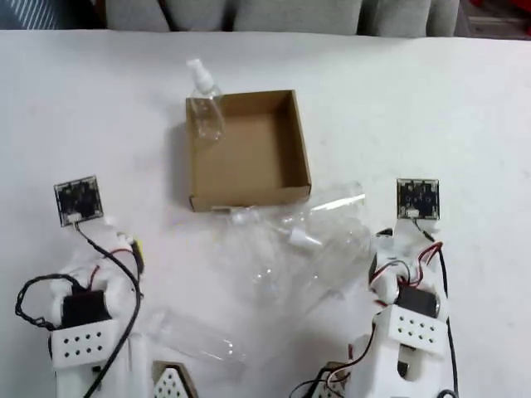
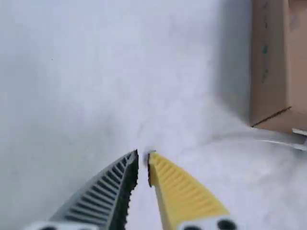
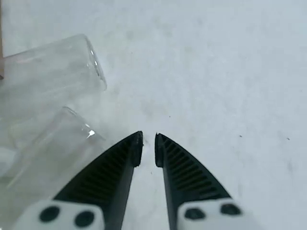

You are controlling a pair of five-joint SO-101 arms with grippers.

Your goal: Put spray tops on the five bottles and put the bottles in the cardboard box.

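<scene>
— Where are the clear plastic bottles (image 3: 53, 67) lying?
— Beside the right fingers (image 3: 136, 146), probably awaiting capping. One capped bottle (image 1: 204, 112) is leaning in the brown cardboard box (image 2: 271, 62) ahead of the left fingers (image 2: 134, 167). Both pairs are resting closed, empty.

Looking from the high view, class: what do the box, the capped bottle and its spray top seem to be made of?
The cardboard box: brown matt paperboard with folded walls. The capped bottle: likely clear glossy plastic; the box shows through it. Its spray top: opaque white, probably plastic.
</scene>
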